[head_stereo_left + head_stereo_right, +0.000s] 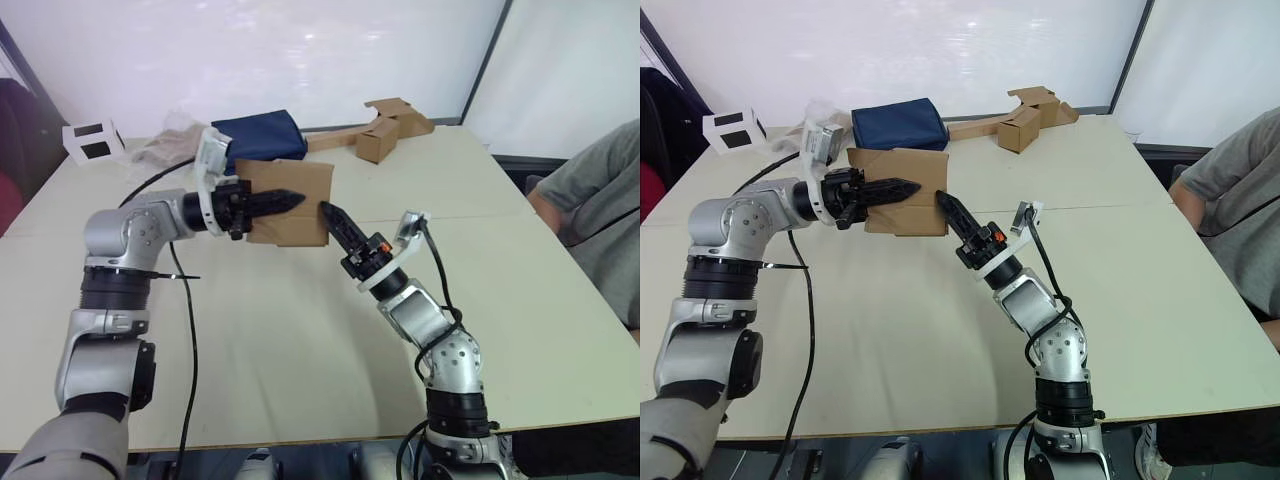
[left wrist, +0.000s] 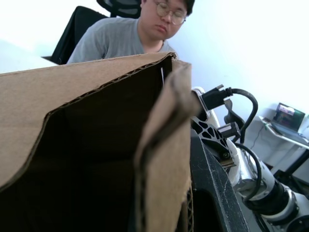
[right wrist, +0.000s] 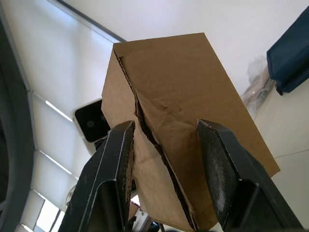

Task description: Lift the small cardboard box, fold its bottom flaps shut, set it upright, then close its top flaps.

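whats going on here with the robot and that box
The robot holds the small cardboard box up off the table. The left gripper is clamped on one of its walls, and the right gripper, fingers open, is at the box's flapped end, where the folded flaps meet in an angled seam. A person sits at the table's far right.

Small cardboard box [image 1: 288, 203] between claws — above table [image 1: 300, 340]
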`<state>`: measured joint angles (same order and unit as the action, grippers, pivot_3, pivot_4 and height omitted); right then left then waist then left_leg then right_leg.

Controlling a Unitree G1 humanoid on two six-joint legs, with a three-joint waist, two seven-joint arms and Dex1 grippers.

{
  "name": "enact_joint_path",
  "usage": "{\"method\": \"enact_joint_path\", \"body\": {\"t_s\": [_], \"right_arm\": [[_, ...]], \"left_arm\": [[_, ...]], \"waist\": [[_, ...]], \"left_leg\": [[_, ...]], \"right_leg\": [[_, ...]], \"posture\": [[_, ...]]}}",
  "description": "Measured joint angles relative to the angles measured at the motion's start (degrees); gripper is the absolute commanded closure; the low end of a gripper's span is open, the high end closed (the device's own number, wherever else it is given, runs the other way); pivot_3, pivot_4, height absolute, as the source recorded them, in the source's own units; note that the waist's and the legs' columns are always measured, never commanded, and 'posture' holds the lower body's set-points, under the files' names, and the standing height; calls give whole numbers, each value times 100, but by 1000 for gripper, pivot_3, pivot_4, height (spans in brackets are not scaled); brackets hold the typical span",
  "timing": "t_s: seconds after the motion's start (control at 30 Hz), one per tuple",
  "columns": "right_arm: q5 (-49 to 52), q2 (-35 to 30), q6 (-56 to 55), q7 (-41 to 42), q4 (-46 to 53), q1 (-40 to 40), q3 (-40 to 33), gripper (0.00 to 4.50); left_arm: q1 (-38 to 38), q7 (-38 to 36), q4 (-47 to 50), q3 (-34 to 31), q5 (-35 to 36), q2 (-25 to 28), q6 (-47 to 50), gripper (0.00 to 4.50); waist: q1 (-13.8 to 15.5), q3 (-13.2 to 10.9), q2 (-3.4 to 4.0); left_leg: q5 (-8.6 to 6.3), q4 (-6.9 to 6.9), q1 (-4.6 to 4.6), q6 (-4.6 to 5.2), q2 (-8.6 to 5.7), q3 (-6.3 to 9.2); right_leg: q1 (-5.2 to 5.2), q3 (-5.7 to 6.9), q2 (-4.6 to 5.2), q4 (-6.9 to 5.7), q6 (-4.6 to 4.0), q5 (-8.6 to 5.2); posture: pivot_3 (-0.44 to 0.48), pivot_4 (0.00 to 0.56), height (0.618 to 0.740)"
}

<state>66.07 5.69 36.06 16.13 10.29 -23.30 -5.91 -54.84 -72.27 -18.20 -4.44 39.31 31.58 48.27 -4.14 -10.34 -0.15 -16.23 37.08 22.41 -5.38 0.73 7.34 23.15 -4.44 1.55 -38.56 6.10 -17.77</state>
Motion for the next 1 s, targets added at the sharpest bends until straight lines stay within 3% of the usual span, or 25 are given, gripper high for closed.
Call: {"method": "enact_joint_path", "body": {"t_s": [0.5,0.67,0.7,1.0], "right_arm": [[371,-419,121,-16,432,269,-266,2442],[405,-395,62,-107,458,353,-294,4320],[405,-389,44,-116,458,360,-296,4472],[88,-467,65,-71,450,398,-9,4472]], "left_arm": [[-169,24,-238,-86,-9,-36,-26,4500],[-169,22,-316,-86,-11,-66,-27,4500],[-169,22,-323,-86,-11,-67,-28,4500],[-169,5,-329,-85,-11,-67,-32,4500]], "waist": [[2,0,0],[3,0,0],[3,0,0],[3,0,0]], "left_leg": [[0,0,0,1,0,0],[0,0,0,1,0,0],[0,0,0,1,0,0],[0,0,0,0,0,0]], "right_leg": [[0,0,0,-1,0,0],[0,0,0,0,0,0],[0,0,0,-1,0,0],[0,0,-1,-1,0,0]], "posture": [[0,150,740],[0,150,740],[0,150,740],[0,150,740]]}}
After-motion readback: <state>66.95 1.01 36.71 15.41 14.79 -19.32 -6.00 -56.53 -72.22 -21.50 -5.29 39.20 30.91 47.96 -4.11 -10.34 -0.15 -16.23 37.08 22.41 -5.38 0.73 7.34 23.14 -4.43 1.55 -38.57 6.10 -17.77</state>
